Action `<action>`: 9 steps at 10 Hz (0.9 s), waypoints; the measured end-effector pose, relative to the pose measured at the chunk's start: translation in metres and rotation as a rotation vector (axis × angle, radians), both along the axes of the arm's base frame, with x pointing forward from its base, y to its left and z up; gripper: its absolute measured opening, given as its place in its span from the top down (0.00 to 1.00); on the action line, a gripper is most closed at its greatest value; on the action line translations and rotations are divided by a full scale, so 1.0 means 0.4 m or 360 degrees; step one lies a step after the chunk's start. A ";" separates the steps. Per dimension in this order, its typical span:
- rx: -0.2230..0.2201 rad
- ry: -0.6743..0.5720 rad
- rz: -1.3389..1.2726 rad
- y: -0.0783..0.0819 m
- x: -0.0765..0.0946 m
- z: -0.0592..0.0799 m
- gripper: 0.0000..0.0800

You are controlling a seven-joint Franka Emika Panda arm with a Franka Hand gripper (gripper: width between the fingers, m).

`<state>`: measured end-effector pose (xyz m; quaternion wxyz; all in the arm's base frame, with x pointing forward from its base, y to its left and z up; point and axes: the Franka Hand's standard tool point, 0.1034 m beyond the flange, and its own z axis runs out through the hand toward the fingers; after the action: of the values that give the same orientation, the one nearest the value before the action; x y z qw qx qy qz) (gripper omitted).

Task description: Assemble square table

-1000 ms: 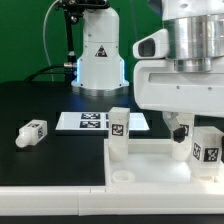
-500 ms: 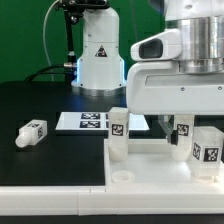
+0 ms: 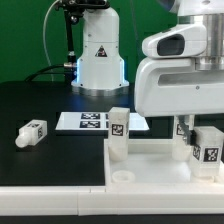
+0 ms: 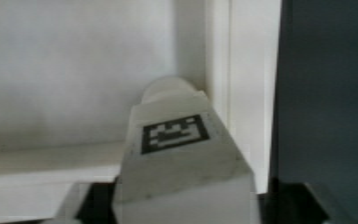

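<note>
The white square table top [image 3: 150, 152] lies at the exterior view's lower right. One tagged white leg [image 3: 118, 128] stands upright at its far left corner, another [image 3: 208, 145] near its right edge. My gripper [image 3: 182, 124] is around a third leg [image 3: 184, 130] at the near right corner, in plain view below the hand. In the wrist view this tagged leg [image 4: 176, 140] fills the gap of my gripper [image 4: 197, 198], both dark fingers [image 4: 94, 202] against its sides, with the top's floor [image 4: 51, 80] behind it. A fourth leg [image 3: 32, 132] lies loose on the black table.
The marker board [image 3: 92, 121] lies flat behind the table top. The arm's white base [image 3: 98, 55] stands at the back. The black table's front edge runs along the bottom of the exterior view.
The hand has shifted and turned above the near right corner, first toward the exterior view's left, then back and slightly further right. The legs and the top have stayed in place.
</note>
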<state>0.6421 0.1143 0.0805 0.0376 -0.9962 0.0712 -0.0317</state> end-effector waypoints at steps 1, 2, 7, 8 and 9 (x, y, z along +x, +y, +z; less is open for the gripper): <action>0.0004 0.0007 -0.0138 -0.007 -0.001 -0.003 0.64; 0.0007 -0.0026 -0.0229 -0.010 0.003 -0.005 0.64; 0.0162 0.0071 -0.1585 -0.012 -0.008 -0.009 0.64; 0.0197 0.0106 -0.1908 -0.001 -0.010 -0.009 0.64; 0.0221 0.0126 -0.2042 0.001 -0.010 -0.009 0.64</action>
<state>0.6382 0.1146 0.0770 0.0729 -0.7513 0.6558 -0.0066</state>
